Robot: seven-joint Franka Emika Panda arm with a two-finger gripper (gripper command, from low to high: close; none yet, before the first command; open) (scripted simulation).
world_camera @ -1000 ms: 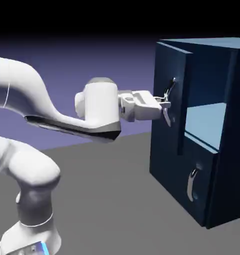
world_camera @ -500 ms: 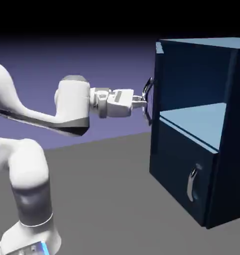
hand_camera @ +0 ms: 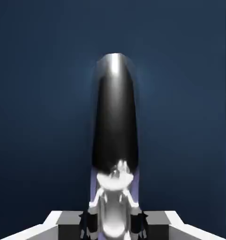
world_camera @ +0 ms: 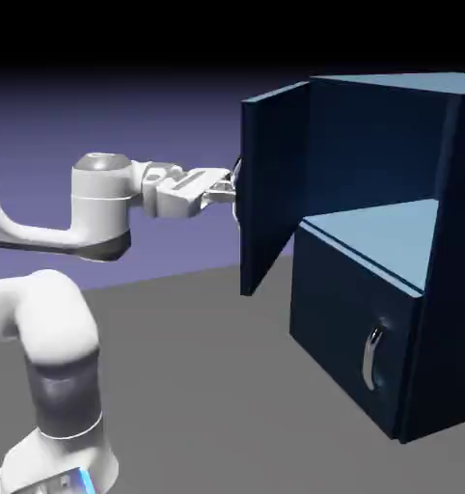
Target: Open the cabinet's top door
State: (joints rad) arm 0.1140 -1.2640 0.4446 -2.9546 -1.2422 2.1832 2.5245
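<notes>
Blue-violet backdrop [world_camera: 159, 121]. Navy box-shaped cabinet [world_camera: 362, 280]: landmark. Dark-blue square top door [world_camera: 265, 188]: swung open at the cabinet's upper front. Curved silver handle [hand_camera: 114, 117]: on the door's outer face, gripped by the two-finger gripper [hand_camera: 114, 225], beside the cabinet.

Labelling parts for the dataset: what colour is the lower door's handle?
Silver, shiny, on the dark blue lower door; the handle shows best in the exterior view.

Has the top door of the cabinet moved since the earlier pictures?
Yes. The top door has swung farther outward, toward the exterior view's left, judged against the lower door.
</notes>
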